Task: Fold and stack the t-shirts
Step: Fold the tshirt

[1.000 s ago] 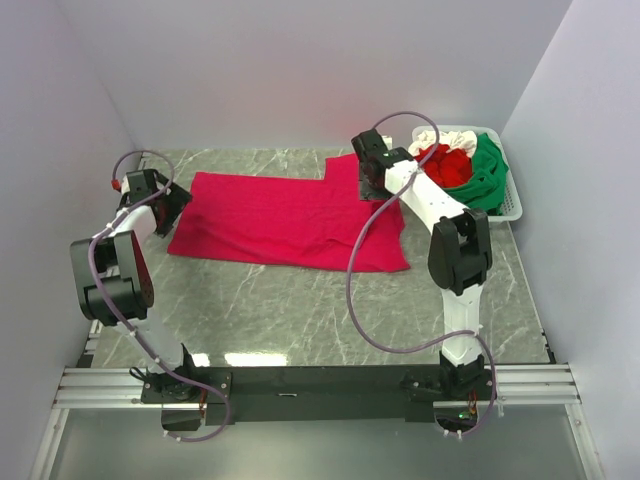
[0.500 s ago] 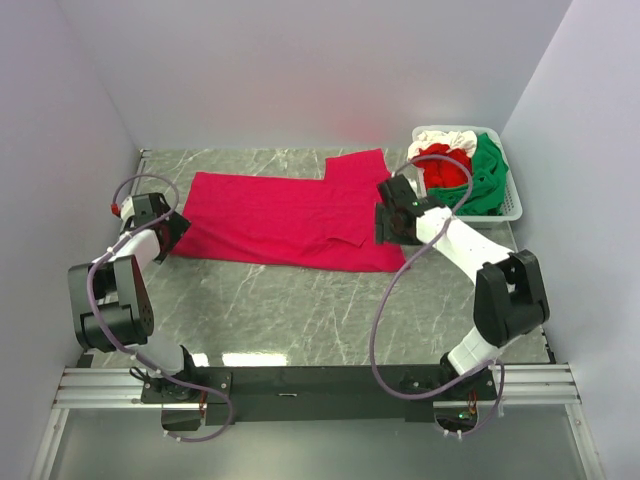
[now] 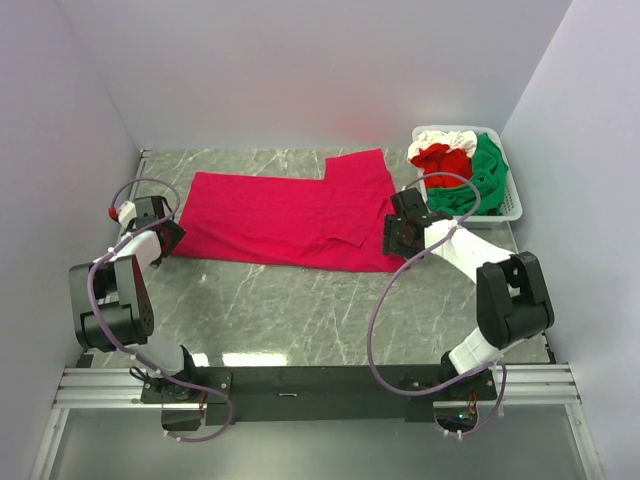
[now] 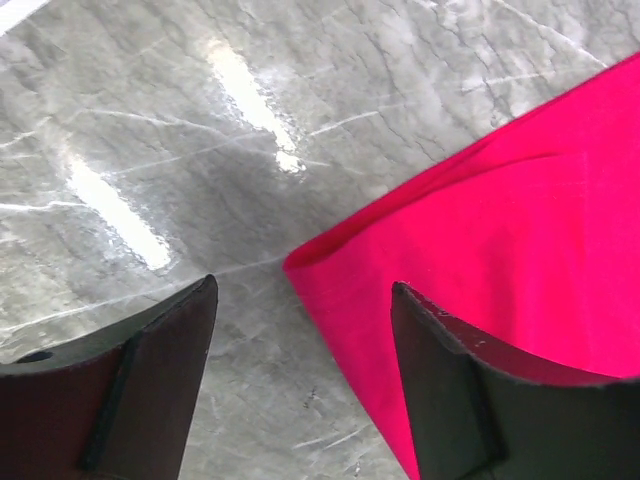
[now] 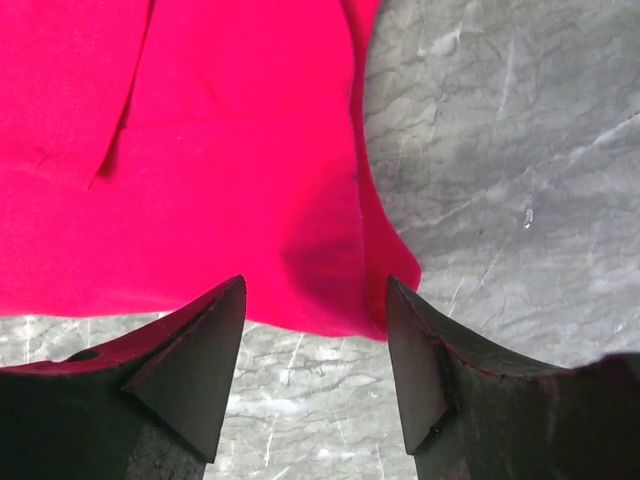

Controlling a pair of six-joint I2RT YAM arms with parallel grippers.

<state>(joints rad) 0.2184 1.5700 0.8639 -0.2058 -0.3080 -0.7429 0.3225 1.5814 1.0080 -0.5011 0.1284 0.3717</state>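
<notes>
A large crimson-red t-shirt (image 3: 290, 218) lies spread flat on the marble table. My left gripper (image 3: 168, 237) is open and empty over the shirt's near left corner (image 4: 330, 275); the corner lies between its fingers. My right gripper (image 3: 397, 240) is open and empty over the shirt's near right corner (image 5: 375, 290), whose edge lies between its fingers. Green (image 3: 487, 175), red (image 3: 445, 162) and white (image 3: 440, 138) t-shirts lie crumpled in the basket.
A white slotted plastic basket (image 3: 512, 205) stands at the back right against the right wall. Walls close in the table on the left, back and right. Bare marble (image 3: 300, 310) lies in front of the shirt.
My right arm has swung from the shirt's far right part near the basket down to its near right corner. My left gripper has shifted slightly nearer, along the shirt's left edge.
</notes>
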